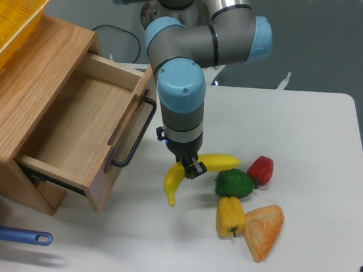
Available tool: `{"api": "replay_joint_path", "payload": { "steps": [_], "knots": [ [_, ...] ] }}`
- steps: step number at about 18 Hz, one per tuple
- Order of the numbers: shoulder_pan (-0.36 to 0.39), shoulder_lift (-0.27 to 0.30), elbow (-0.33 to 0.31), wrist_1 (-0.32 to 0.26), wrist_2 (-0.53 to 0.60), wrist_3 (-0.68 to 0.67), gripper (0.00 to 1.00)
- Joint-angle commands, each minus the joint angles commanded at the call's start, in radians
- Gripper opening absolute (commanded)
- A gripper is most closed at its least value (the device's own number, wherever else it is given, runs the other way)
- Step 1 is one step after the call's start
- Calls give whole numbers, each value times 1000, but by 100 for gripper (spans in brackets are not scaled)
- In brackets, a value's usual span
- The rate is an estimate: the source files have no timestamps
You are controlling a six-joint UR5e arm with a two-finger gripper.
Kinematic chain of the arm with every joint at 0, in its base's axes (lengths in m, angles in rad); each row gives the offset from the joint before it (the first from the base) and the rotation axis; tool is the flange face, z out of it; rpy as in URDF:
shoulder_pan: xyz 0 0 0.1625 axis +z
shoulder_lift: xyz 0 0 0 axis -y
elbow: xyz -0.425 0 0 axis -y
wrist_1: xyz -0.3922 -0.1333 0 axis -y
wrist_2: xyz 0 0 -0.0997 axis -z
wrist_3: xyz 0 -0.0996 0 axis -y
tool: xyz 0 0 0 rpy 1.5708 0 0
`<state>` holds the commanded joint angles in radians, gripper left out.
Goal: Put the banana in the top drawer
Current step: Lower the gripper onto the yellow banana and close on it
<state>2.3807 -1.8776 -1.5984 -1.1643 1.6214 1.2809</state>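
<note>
Nearest the camera we note the yellow pepper and orange wedge, below-right of the fingers. The gripper pinches the banana, which is held up above the table. Left of the fingers, the top drawer stands open.

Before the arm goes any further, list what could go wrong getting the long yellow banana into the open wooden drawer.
1. The two-finger gripper sits over the middle of the curved yellow banana; an off-centre grip could let it swing or slip.
2. The green pepper lies lower than the banana but may get nudged if the arm dips.
3. The light-wood top drawer has a raised front with a black bar handle; a low carry could clip it.
</note>
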Motion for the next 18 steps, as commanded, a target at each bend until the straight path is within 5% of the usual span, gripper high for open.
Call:
{"api": "replay_joint_path", "payload": {
  "steps": [18],
  "knots": [
    [11,2,57,-55,2,-130,36]
  ]
}}
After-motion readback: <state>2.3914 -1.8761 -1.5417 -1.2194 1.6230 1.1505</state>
